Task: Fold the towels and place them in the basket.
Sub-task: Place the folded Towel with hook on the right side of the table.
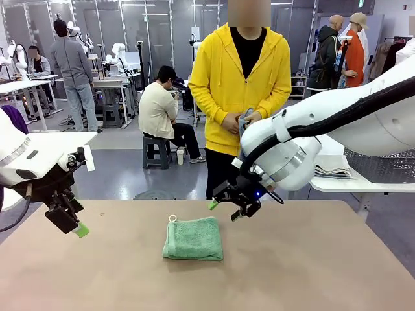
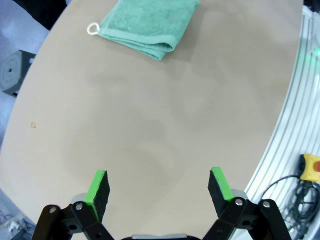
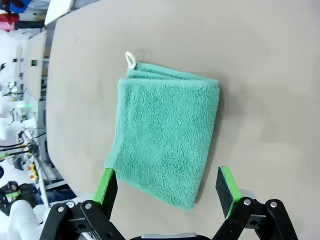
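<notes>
A mint green towel [image 1: 193,238] lies folded on the brown table [image 1: 311,272], its white loop [image 1: 172,218] at the far left corner. Off the towel's right side hovers my right gripper [image 1: 225,210], open and holding nothing. In the right wrist view the towel [image 3: 167,130] lies flat beside the open right gripper [image 3: 166,175], apart from the green pads. At the table's left my left gripper [image 1: 72,223] hangs open; its wrist view shows bare table between the fingers [image 2: 159,175] and the towel [image 2: 150,22] far off. The person's hands hold a pale grey-blue towel [image 1: 245,120]. The basket [image 1: 382,165] stands at the right.
A person in a yellow hoodie [image 1: 240,78] stands at the table's far side. The basket rests on a white side table [image 1: 350,184] beside folded papers [image 1: 332,170]. An aluminium rail [image 2: 295,125] and a yellow-red button box [image 2: 311,167] lie off the table's edge.
</notes>
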`<state>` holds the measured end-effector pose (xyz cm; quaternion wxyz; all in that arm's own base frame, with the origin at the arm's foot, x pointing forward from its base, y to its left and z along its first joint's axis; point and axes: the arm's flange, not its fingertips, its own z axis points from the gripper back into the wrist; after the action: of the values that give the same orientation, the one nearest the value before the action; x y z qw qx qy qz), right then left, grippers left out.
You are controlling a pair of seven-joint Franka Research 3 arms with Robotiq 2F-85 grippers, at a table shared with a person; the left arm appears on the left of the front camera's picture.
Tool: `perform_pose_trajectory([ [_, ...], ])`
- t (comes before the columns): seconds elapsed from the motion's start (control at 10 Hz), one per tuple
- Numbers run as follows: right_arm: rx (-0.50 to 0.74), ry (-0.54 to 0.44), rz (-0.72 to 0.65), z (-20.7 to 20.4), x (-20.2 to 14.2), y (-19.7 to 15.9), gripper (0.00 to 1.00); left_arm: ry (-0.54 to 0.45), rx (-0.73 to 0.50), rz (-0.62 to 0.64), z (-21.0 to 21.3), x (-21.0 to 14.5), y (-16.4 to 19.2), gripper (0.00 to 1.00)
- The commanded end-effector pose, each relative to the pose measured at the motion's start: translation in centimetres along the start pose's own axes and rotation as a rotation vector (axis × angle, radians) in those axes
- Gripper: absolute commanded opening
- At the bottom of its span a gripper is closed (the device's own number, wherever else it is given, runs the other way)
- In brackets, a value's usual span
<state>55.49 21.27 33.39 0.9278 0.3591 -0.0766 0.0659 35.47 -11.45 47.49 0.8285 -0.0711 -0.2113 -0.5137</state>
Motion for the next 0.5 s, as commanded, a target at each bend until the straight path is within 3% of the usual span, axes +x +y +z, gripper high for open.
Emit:
perform_pose_trajectory([
  [0.0, 0.092, 0.034, 0.008, -0.5, -1.3, -2.3, 1.00, 0.009, 0.012, 0.016, -0.1, 0.1, -0.1, 1.00],
  [0.4, 0.157, 0.053, -0.037, -3.1, -2.4, -4.6, 1.00, 0.009, 0.012, 0.016, -0.1, 0.1, -0.1, 1.00],
])
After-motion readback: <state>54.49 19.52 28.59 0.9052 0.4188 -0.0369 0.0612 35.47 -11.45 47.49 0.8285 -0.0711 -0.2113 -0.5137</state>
